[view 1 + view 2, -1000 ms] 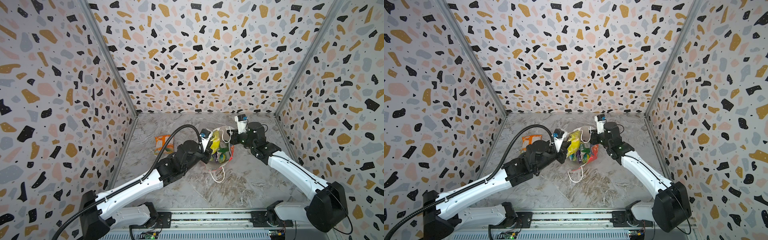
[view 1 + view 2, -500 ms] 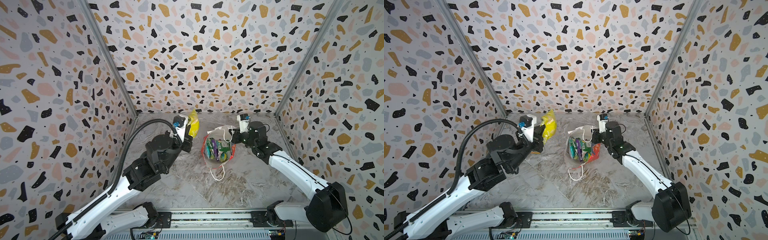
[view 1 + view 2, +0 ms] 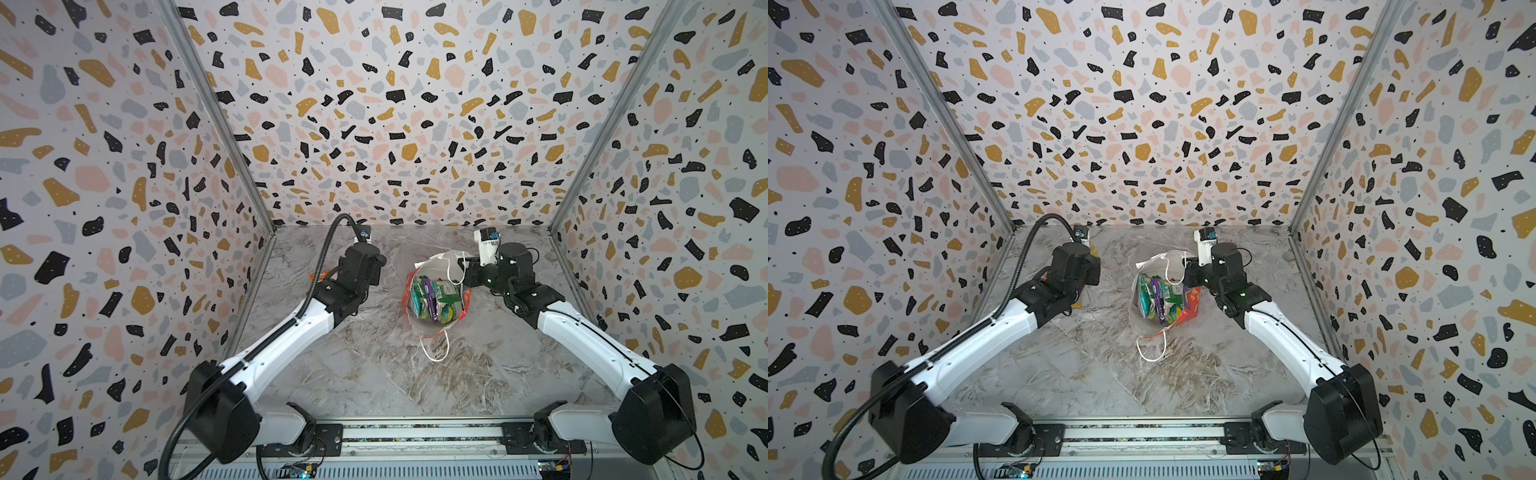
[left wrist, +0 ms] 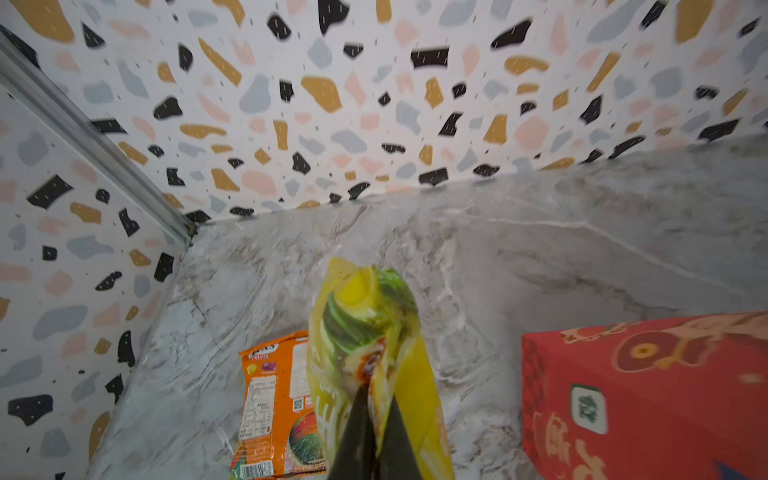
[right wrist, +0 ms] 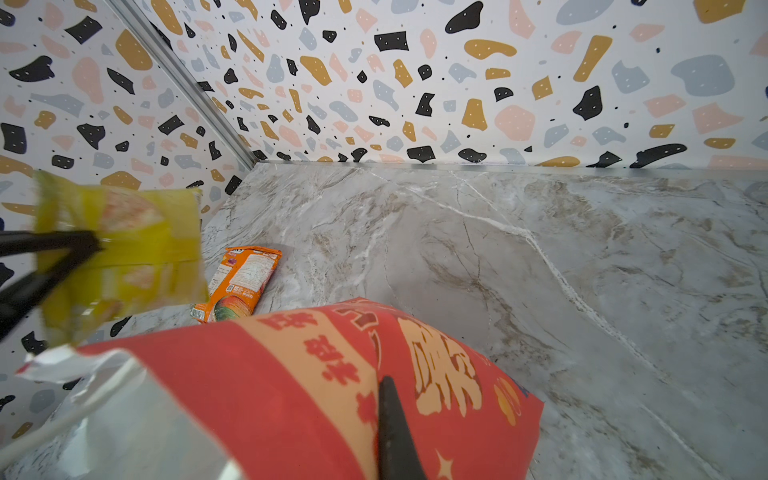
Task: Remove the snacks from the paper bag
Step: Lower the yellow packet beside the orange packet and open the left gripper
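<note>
In both top views the red paper bag (image 3: 1190,306) stands open near the middle of the marble worktop (image 3: 374,374), mouth up. Green and purple packets (image 3: 432,297) crowd its inside. The right tool (image 3: 463,270) sits at the bag's far right rim. The left arm (image 3: 291,332) reaches to the left of the bag, apart from it. Its wrist hides its tool, and only a sliver of an orange packet (image 3: 316,274) shows beside it.

In the left wrist view the left tool (image 4: 378,395) is clenched on a yellow-green packet (image 4: 365,328), which sticks out beyond the fingertips. The orange packet lies flat on the worktop, partly covered by the held one in this view. The bag's red wall stands nearby.

In the right wrist view one dark finger (image 5: 390,419) presses against the outside of the bag's red wall. Its partner is hidden, probably inside the bag, so the right tool reads as clamped on that wall. The yellow-green packet, blurred, hangs in the left tool beyond the bag's rim. The orange packet lies on the worktop past the bag.
</note>
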Tool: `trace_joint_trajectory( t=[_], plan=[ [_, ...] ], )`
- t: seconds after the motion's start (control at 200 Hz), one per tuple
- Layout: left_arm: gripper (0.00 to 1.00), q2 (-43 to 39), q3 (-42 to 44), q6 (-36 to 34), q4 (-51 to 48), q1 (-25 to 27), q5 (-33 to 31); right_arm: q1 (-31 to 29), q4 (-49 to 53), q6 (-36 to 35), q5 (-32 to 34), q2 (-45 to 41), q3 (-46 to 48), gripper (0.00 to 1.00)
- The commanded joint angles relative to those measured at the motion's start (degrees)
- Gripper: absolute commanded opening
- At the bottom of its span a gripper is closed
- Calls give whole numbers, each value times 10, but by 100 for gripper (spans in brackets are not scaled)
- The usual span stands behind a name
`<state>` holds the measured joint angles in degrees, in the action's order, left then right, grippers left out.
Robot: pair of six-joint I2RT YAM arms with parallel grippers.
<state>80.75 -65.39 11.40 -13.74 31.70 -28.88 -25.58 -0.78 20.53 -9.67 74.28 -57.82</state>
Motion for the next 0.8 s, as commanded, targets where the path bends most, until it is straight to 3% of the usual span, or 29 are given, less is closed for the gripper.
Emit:
trace_joint_trajectory(
  t=[0.0,0.305,0.561,0.791],
  plan=[
    [0,63,-24,22,8,-14,13,4,-54,4,-3,-35,-18,0],
    [3,255,-130,12,-89,-22,-61,6,-56,3,-7,-30,-17,0],
    [2,317,-174,5,-127,-35,-85,9,-60,2,-7,-31,-12,0],
    [2,335,-161,2,-121,-56,-85,12,-60,3,-6,-38,-7,0]
  ],
)
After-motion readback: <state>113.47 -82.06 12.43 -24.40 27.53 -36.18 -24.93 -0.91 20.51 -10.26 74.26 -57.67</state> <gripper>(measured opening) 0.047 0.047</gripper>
